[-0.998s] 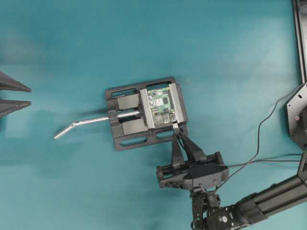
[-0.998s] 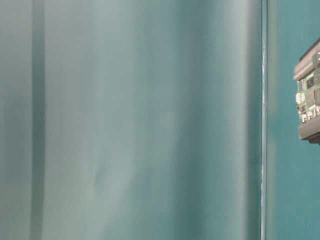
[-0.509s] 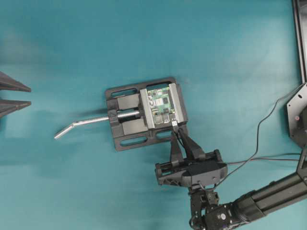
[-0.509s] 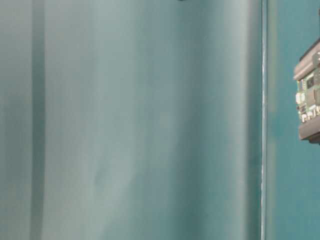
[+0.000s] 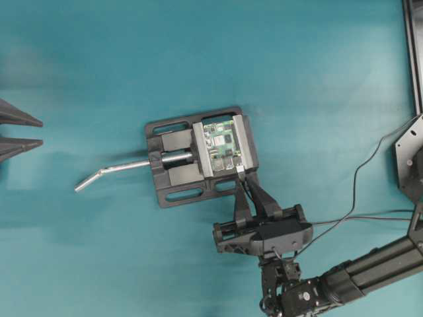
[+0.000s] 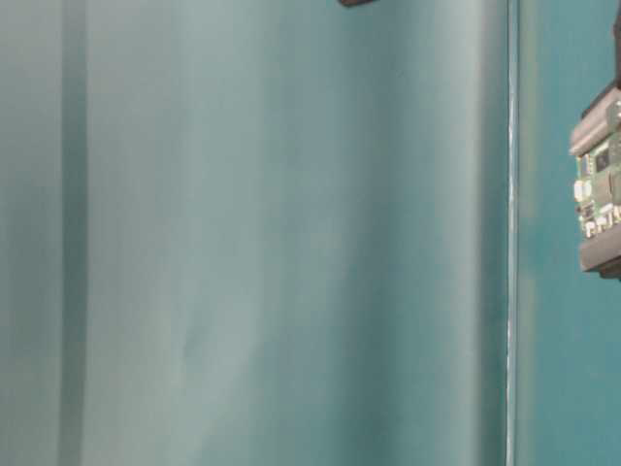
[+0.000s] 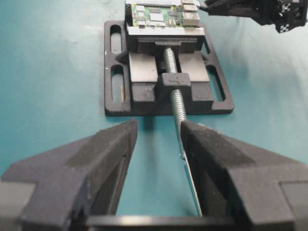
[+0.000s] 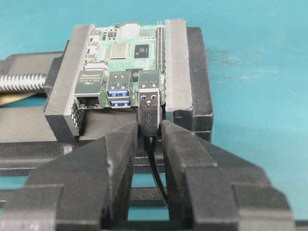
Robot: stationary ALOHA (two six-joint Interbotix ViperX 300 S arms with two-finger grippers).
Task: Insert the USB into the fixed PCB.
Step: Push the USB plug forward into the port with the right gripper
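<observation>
The right end effector [image 8: 149,132] pinches the small, rigid USB [image 8: 149,108] by its dark body, best for pushing straight into the fixed PCB [image 8: 126,55].

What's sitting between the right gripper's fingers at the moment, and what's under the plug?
The right gripper is shut on the USB, whose metal tip sits at the fixed PCB, in front of a port beside the blue ones. Its black cable drops between the fingers. The tip is still outside the port.

USB [image 8: 149,108] (black) at PCB [image 8: 126,53] port
</observation>
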